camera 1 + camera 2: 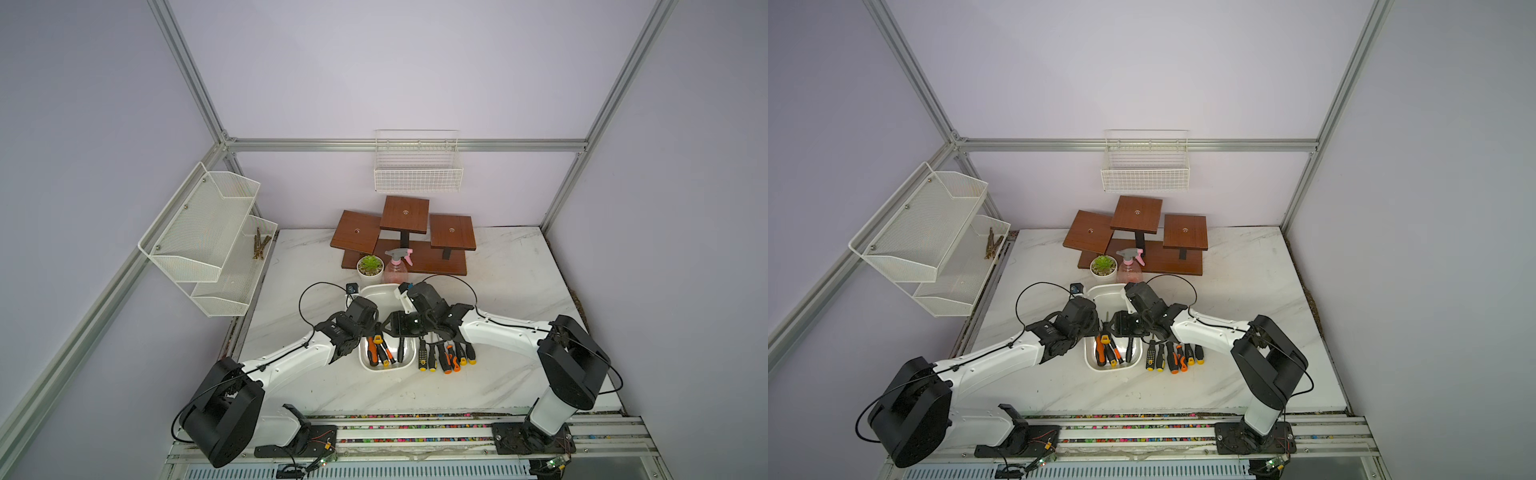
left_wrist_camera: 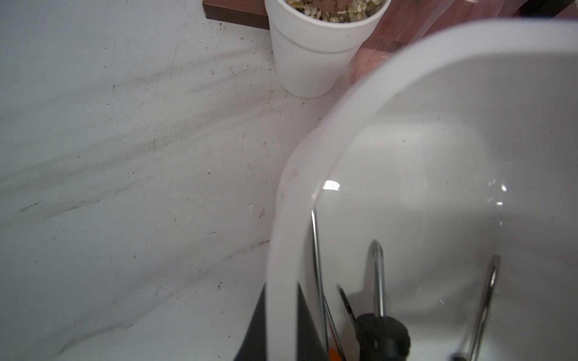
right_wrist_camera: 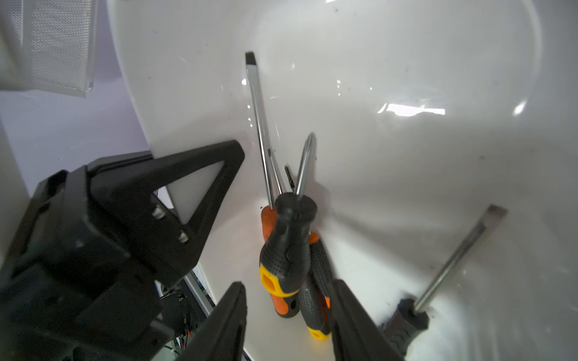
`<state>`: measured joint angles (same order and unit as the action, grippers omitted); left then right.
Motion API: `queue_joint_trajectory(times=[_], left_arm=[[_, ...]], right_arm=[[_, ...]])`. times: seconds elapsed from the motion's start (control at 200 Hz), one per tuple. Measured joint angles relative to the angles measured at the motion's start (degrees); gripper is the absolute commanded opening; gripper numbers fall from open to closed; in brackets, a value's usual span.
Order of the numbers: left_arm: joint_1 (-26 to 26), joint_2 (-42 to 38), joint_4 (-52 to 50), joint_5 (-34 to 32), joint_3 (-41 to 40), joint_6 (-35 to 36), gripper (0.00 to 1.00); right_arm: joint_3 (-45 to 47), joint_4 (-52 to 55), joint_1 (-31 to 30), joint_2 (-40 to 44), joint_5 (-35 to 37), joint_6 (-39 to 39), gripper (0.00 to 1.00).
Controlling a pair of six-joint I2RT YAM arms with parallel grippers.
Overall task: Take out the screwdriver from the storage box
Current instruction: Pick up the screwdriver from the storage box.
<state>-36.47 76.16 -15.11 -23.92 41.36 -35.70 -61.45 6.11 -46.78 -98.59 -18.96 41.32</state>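
White marble-look tabletop (image 1: 498,291) inside an aluminium-framed booth, lilac walls. At centre in both top views, storage box (image 1: 387,369): shallow white tub, screwdrivers lying on its floor, handles toward the robot. Left gripper (image 2: 283,325): clamped shut on the box's rim, pinning the tub. Right gripper (image 3: 287,283): jaws apart, empty, hanging over the handle pile, nothing pinched yet.

Likely target: black-and-yellow Phillips screwdriver (image 3: 286,250), topmost in the pile, resting across an orange-handled flat-blade screwdriver (image 3: 267,220) and a third knurled black handle (image 3: 312,300), shafts crossing. Black-handled flat-blade screwdriver (image 3: 453,259) lying alone, apart from the pile.

Handling, as judged: rigid, fairly light, no give. Rubbery knurled handle good for the pads; polished steel shaft thin and slick, prone to swivel. Best taken across the handle's thick middle, then lifted straight up.

In the way: neighbouring handles touching the target, apt to get dragged or pinched along; tub wall and left gripper's finger just beside the pile, little room on that side. Outside the box, row of screwdrivers (image 1: 446,355) just beside its right wall. Farther back, potted succulent (image 1: 370,266), pink spray bottle (image 1: 397,268), wooden riser stand (image 1: 405,232), well clear. Wire basket (image 1: 417,170) and mesh shelf (image 1: 208,232) on the walls, irrelevant.
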Motion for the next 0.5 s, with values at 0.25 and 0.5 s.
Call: queue_joint_trajectory(times=[0.25, 0.5], left_arm=[[0.0, 0.0, -0.02, 0.2, 0.0, 0.0, 0.0], [-0.04, -0.5, -0.5, 0.35, 0.0, 0.39, 0.0]], right_arm=[[-2.47, -2.05, 0.0, -4.09, -0.04, 0.44, 0.48], [-6.21, -1.99, 0.0, -7.56, 0.09, 0.37, 0.48]])
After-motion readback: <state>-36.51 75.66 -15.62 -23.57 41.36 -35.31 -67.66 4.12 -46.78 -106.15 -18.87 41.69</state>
